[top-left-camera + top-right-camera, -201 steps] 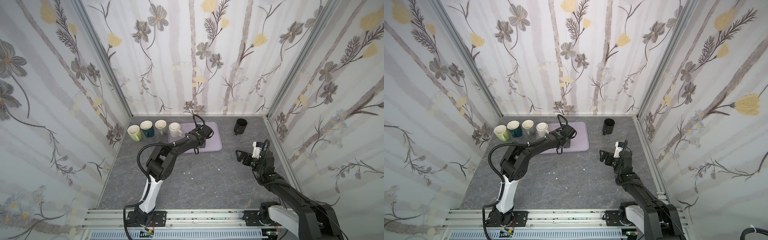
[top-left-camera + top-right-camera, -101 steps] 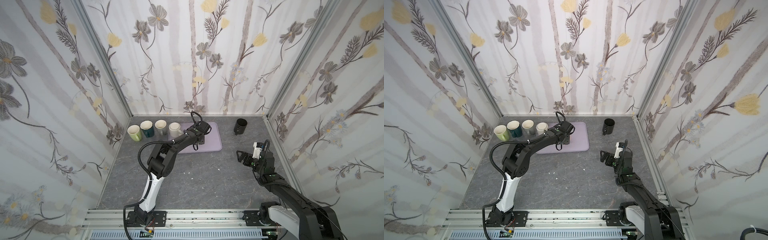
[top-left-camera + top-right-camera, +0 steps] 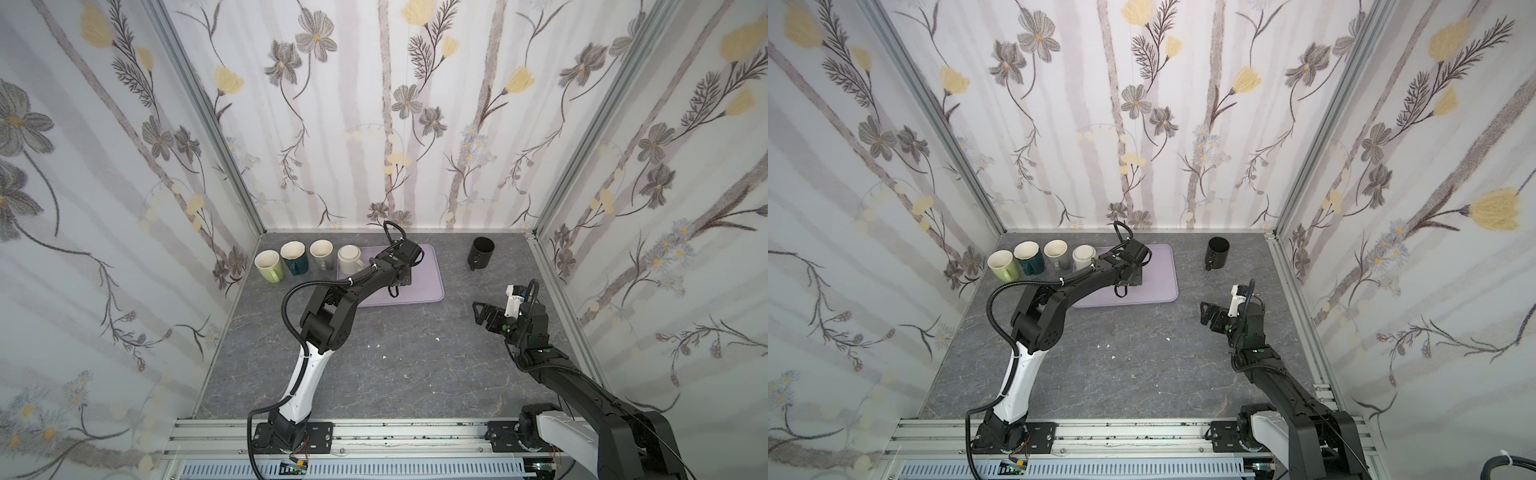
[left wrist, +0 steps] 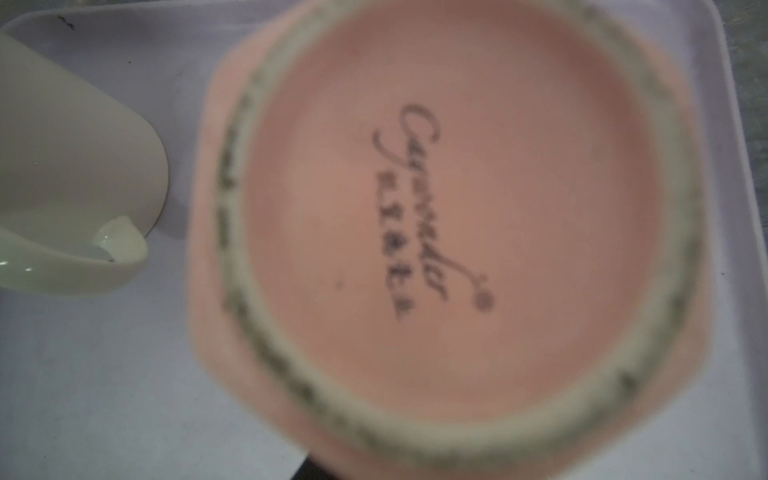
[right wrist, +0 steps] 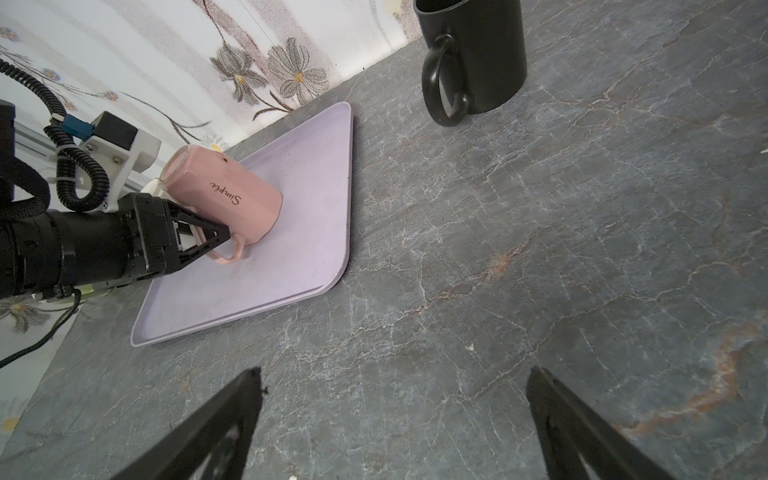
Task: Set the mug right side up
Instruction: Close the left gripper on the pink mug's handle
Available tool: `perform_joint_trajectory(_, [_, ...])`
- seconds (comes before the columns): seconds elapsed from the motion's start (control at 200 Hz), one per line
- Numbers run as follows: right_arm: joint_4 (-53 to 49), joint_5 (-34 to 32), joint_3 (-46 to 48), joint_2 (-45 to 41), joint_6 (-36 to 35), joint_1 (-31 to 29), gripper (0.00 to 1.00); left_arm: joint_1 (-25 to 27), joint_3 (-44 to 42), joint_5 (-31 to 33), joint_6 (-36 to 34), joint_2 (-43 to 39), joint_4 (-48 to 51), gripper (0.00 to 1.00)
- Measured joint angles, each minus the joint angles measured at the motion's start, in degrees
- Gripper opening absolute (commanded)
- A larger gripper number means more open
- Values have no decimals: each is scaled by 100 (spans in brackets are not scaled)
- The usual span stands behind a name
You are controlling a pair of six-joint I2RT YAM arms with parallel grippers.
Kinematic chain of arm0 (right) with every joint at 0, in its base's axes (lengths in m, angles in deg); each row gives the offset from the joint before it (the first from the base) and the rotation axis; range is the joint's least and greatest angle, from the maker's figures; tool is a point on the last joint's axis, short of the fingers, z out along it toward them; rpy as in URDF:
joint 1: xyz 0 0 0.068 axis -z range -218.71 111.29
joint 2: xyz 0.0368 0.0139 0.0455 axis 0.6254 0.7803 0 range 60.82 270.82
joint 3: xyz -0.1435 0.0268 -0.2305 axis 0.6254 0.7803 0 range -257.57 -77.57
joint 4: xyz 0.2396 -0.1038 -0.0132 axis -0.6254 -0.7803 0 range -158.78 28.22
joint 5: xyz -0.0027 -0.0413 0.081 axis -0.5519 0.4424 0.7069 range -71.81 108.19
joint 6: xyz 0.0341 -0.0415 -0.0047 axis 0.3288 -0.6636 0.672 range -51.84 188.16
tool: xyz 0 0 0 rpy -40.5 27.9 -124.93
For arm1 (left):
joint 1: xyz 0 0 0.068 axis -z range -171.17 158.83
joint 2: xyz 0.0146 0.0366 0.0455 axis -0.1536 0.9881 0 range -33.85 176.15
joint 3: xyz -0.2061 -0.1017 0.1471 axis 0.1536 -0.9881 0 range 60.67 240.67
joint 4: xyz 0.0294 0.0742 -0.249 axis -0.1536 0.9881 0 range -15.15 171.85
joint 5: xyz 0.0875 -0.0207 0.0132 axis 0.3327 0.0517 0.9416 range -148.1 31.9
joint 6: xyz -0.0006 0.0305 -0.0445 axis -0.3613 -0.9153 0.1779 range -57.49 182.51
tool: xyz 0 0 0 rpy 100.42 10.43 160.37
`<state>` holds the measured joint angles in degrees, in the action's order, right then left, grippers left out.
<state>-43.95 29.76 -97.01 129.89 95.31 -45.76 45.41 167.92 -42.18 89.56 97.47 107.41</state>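
Top views: the left arm [image 3: 357, 286] has shifted only slightly over the lavender tray [image 3: 428, 286] at the worktop's [image 3: 395, 374] far edge, so reach done, grasp phase; what it holds is hidden beneath.

Left wrist: blurred base of the pink mug [image 4: 453, 232] fills view, still bottom-up; cream mug [image 4: 75, 166] just beside; fingers unseen.

Right wrist: only here the left gripper [image 5: 224, 243] shows, clamped on the mug's handle, mug tilted, rim on tray. The right gripper [image 5: 395, 415] is spread wide, empty; black mug [image 5: 478, 58] upright near far-right corner.

Top views high above the whole tabletop [image 3: 395, 365]; wrist cameras low, both toward the tray [image 5: 291, 249].
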Motion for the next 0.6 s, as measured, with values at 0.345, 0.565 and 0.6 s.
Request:
perform_joint_trajectory(0.345, [4,0,-2,52,0,0,100,-52,262,164,-107,105,116,24])
perform_joint_trajectory(0.565, [2,0,-2,63,0,0,100,-66,354,188,-140,105,157,23])
perform_joint_trajectory(0.6, [2,0,-2,68,0,0,100,-68,363,190,-140,105,160,23])
